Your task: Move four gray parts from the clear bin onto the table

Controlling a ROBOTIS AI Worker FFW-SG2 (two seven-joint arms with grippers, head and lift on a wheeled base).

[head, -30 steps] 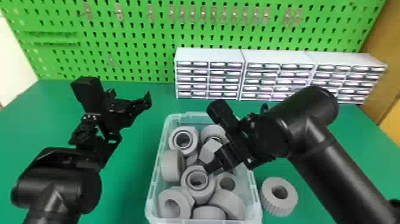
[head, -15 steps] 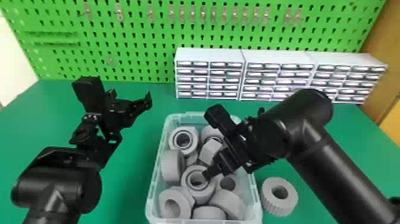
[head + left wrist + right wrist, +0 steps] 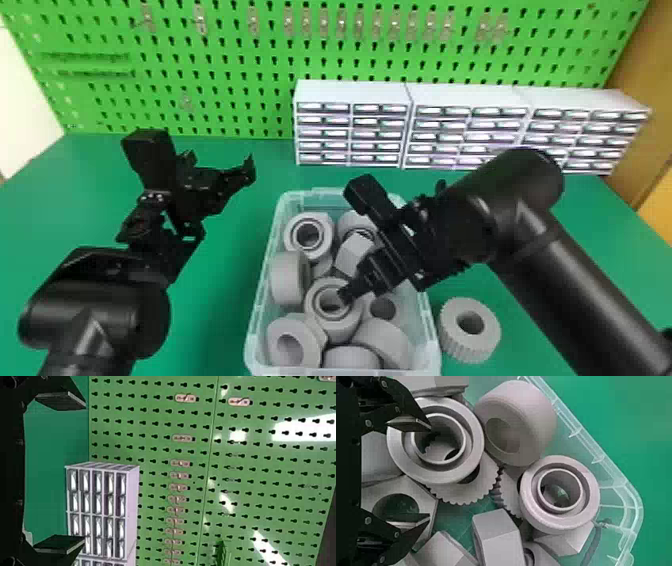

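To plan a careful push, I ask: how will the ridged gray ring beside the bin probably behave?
The ridged gray ring lies flat on the table, so it would probably slide rather than roll or tip. Its thick body looks stiff and unlikely to bend. The ridges may help against slipping.

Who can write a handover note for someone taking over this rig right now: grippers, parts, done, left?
Left gripper: open, empty, above the table, left of the bin.
Right gripper: open, low over the clear bin, one fingertip at the hole of a ringed part; nothing gripped.
Parts: one gray part on the table, right of the bin; the others in the bin.
Done: apparently one of four.
Left: probably three more.
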